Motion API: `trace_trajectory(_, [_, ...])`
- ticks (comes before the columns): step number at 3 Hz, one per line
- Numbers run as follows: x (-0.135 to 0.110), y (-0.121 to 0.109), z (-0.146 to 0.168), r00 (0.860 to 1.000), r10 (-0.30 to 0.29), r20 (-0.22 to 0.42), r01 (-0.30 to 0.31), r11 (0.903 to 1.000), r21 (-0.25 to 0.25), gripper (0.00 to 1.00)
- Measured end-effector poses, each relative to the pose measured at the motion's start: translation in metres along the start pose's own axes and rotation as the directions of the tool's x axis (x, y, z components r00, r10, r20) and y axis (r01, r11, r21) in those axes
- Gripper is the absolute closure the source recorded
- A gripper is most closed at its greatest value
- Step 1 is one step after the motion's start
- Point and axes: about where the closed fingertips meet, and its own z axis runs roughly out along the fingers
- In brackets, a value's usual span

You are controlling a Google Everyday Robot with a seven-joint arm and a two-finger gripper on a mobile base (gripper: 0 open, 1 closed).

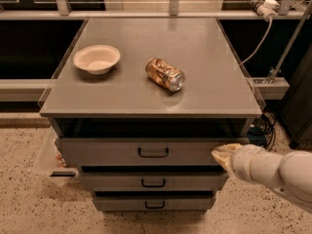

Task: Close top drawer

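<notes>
Top drawer sits just under the worktop, pulled part way out, front panel forward of the cabinet edge. Dark loop handle is at its centre. We see a dark gap above the panel; the inside is in shadow and we cannot tell what it holds. Claw is at the right end of the drawer front, apparently against it; it is shut and has hold of nothing. Two shallower drawers lie below. On the worktop, a pale bowl at left looks empty, and a can lies on its side near the middle, apart from the bowl.
</notes>
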Motion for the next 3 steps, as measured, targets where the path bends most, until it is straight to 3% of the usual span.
trace_trajectory(2, [-0.0127, -0.0131, 0.0145, 1.000, -0.004, 0.018, 0.003, 0.9982, 0.060, 1.00])
trace_trajectory(3, [-0.0106, -0.0103, 0.0128, 1.000, -0.009, 0.012, 0.008, 0.9990, 0.044, 1.00])
